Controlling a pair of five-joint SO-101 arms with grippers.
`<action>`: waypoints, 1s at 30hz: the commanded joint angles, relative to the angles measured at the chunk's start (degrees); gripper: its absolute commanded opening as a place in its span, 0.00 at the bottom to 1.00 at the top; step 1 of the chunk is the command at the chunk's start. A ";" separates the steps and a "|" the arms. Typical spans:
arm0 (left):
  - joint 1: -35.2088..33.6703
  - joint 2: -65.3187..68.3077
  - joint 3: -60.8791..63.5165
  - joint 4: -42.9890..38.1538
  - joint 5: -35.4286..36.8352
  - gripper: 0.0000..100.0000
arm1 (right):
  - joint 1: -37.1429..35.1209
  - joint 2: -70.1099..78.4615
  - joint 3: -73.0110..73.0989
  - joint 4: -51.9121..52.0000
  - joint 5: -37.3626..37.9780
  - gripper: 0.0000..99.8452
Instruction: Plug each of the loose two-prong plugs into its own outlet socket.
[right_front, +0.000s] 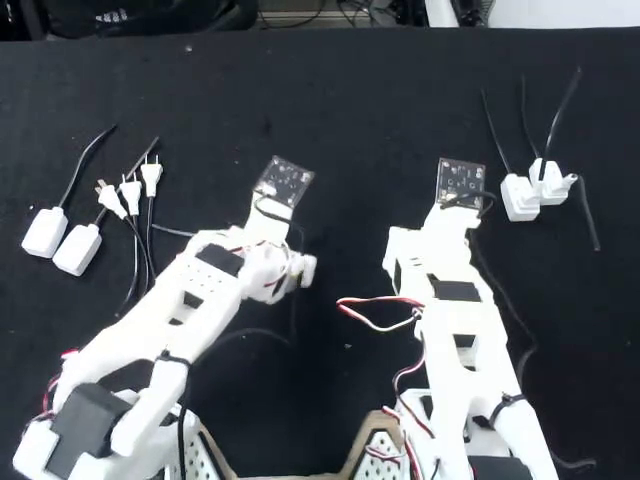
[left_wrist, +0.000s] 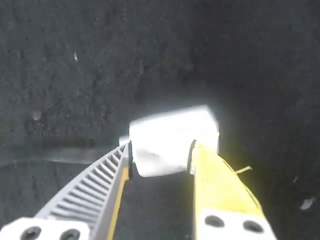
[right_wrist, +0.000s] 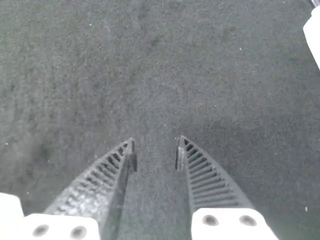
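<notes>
While the left gripper (left_wrist: 161, 158) clamps a white block (left_wrist: 172, 137), the right gripper (right_wrist: 155, 150) hangs slightly open over the black table (right_wrist: 150, 60), loose plugs (right_front: 130, 190) lying upper left of the high view.

text: none readable | labels, brands: none readable | numbers, signs: none readable anywhere on the tabletop (right_front: 360, 90)

I see a black, faintly speckled desk (right_front: 330, 90). My left hand (left_wrist: 160, 159) has one yellow finger (left_wrist: 220, 185) and one grey ribbed finger (left_wrist: 95, 185), holding a white block (left_wrist: 172, 140). My right hand (right_wrist: 155, 152) has dark grey ribbed fingers (right_wrist: 210, 180). The plugs (right_front: 130, 190) are white and their cords (right_front: 88, 152) black.
</notes>
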 joint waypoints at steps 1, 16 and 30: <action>0.04 -1.85 -4.62 3.52 -0.18 0.20 | -0.79 -1.71 -2.07 -0.09 0.09 0.13; -19.82 -18.73 -4.00 10.64 5.19 0.20 | -0.97 -1.71 -2.07 -0.09 0.09 0.13; -25.36 11.16 -17.63 1.41 9.93 0.20 | -1.05 -1.89 -1.45 -0.18 0.09 0.13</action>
